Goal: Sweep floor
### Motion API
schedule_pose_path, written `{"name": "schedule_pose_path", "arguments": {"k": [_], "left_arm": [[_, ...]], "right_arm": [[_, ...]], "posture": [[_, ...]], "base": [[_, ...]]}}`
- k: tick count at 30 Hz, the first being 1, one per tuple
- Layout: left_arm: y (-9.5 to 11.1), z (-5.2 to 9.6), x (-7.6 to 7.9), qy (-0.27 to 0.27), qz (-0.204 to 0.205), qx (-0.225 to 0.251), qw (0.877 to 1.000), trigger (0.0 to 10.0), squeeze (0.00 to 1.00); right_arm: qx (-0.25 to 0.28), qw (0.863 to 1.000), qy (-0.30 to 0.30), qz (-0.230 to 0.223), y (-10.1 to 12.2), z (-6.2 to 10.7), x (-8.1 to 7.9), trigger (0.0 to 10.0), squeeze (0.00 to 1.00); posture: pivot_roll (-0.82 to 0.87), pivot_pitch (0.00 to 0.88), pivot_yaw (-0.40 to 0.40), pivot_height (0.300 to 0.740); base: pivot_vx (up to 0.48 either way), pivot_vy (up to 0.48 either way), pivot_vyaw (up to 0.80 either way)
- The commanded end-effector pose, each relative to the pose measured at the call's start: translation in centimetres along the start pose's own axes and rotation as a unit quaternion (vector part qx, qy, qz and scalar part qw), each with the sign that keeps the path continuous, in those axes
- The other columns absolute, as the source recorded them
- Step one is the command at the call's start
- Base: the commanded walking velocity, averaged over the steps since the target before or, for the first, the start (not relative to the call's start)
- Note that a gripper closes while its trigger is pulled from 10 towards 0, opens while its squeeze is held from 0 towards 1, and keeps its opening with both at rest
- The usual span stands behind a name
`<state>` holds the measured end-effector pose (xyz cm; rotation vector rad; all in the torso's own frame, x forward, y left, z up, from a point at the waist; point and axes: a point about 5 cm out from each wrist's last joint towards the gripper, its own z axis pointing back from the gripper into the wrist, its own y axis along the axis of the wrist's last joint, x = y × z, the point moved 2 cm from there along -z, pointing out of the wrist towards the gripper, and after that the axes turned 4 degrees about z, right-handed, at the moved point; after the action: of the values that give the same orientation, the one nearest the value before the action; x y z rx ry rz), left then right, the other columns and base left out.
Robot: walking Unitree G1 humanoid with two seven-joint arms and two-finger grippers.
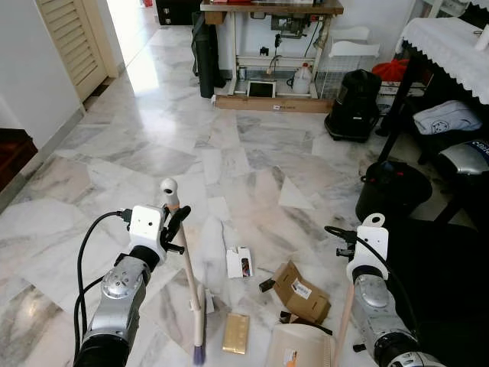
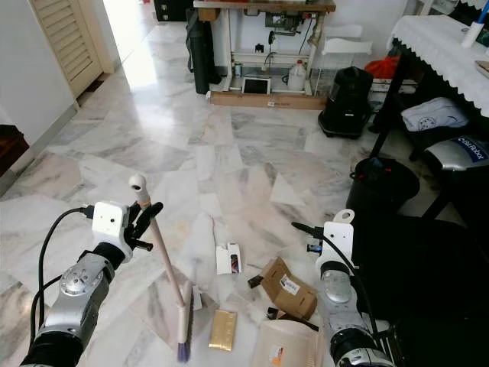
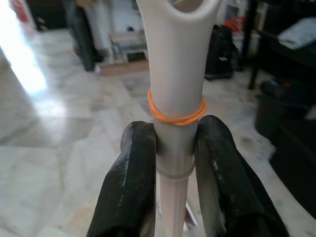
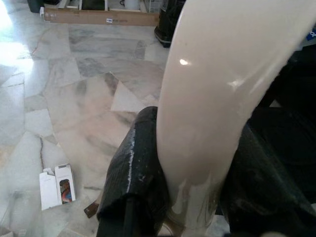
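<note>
The left end effector (image 1: 177,222) clamps the broom (image 1: 187,275) near its top, with the handle slanting down to bristles beside the gold packet (image 1: 236,333). The right end effector (image 4: 190,173) holds the dustpan (image 1: 299,345) handle, so the litter lies between them on the floor (image 1: 252,153).

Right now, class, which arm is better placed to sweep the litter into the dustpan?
Left. Its tool holds the broom, bristles down beside the boxes; the right steadies the dustpan.

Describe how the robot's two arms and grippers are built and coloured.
Both arms are silver metal with round joints. Each wrist carries a white housing, and black cables loop out beside it. The left gripper and right gripper each have two long, glossy black fingers.
</note>
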<state>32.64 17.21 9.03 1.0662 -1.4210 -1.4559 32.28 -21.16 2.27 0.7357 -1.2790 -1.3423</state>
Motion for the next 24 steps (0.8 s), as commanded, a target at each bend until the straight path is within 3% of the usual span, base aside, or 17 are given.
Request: {"name": "schedule_pose_path", "arguments": {"k": [1, 11, 24], "left_arm": [[0.4, 0.1, -0.1, -0.015, 0.007, 0.002, 1.000, 10.0, 0.00], [-0.3, 0.4, 0.0, -0.038, 0.015, -0.026, 0.999, 10.0, 0.00], [0.5, 0.3, 0.3, -0.042, -0.004, -0.012, 0.999, 10.0, 0.00]], "right_arm": [[0.019, 1.000, 0.005, -0.001, 1.1, -0.4, -0.4, 10.0, 0.00], [0.024, 0.999, 0.031, -0.012, 1.4, -0.4, -1.7, 10.0, 0.00], [0.039, 0.998, 0.049, 0.001, 1.8, -0.4, -2.1, 10.0, 0.00]], "posture": [[0.06, 0.000, 0.009, 0.740], [0.07, 0.000, 0.017, 0.740], [0.08, 0.000, 0.030, 0.740]], "base": [[0.000, 0.000, 0.00], [0.000, 0.000, 0.00], [0.000, 0.000, 0.00]]}}
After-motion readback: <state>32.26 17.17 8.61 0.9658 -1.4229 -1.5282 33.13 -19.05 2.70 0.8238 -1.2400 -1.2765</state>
